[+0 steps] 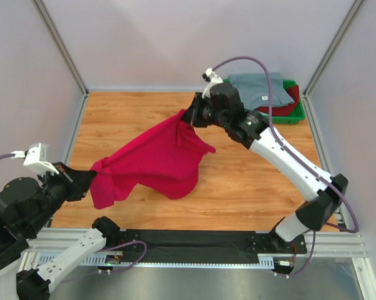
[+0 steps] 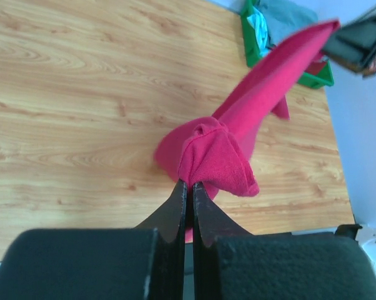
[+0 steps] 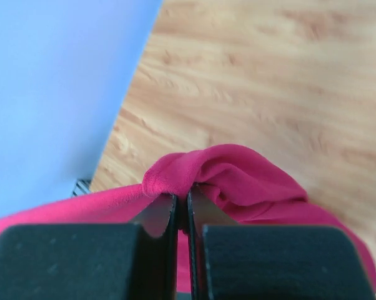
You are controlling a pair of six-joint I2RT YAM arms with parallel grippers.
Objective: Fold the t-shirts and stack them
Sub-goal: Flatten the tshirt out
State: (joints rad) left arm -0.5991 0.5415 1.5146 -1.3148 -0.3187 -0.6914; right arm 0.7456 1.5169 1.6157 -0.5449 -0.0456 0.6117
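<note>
A bright crimson-red t-shirt [image 1: 157, 159] hangs stretched in the air between my two grippers, its lower part drooping toward the wooden table. My left gripper [image 1: 90, 178] is shut on one bunched end of it at the near left; the left wrist view shows the cloth [image 2: 219, 156] pinched at the fingertips. My right gripper [image 1: 189, 117] is shut on the other end, high at the back middle; the right wrist view shows a fold of the shirt [image 3: 225, 178] over the closed jaws. A grey-blue t-shirt [image 1: 258, 87] lies on a darker red one [image 1: 290, 105] in the tray.
A green plastic tray [image 1: 302, 111] stands at the back right corner holding folded shirts; it also shows in the left wrist view [image 2: 250, 37]. Pale walls with metal posts [image 1: 66, 53] enclose the wooden table [image 1: 250, 181]. A metal rail [image 1: 194, 244] runs along the near edge.
</note>
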